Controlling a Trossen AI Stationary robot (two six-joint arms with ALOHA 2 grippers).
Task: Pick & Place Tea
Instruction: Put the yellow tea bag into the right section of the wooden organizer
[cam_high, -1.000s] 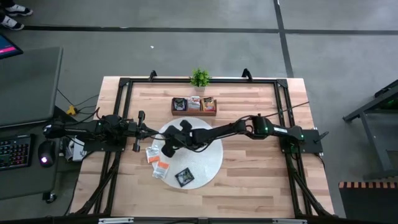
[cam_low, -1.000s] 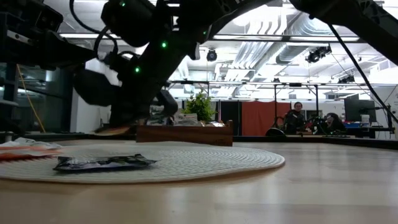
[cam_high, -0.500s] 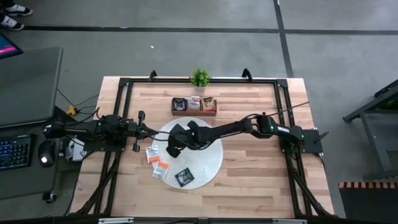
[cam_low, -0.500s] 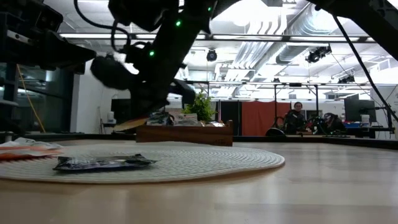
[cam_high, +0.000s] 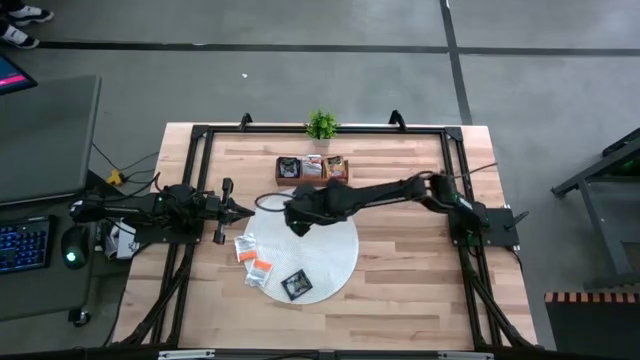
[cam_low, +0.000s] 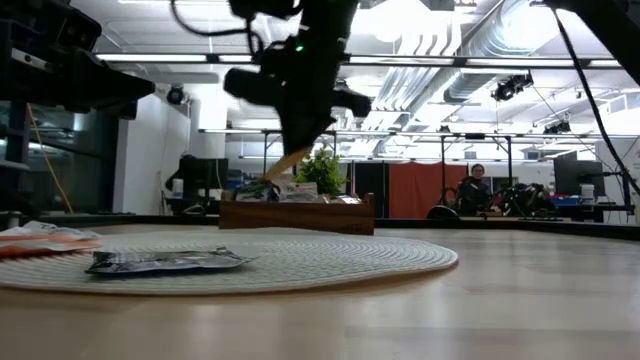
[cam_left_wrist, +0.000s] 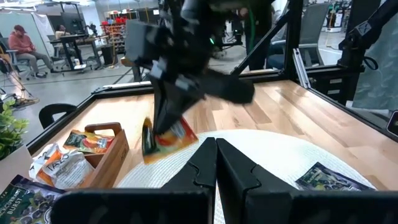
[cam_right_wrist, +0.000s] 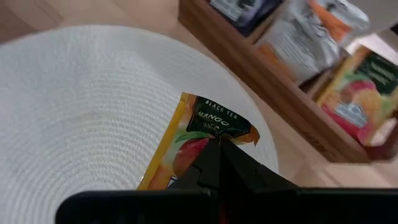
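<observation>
Clamping a yellow mango tea sachet in its jaws, the right gripper hung above the round white mat near the wooden tray, while the left gripper, jaws together, waited at the mat's left edge above the surface.

Two dark jointed arms with black cables and small green lights.

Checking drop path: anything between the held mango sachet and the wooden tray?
Nothing. In the right wrist view, the right gripper holds the mango sachet over bare mat edge, then bare tabletop up to the tray.
</observation>
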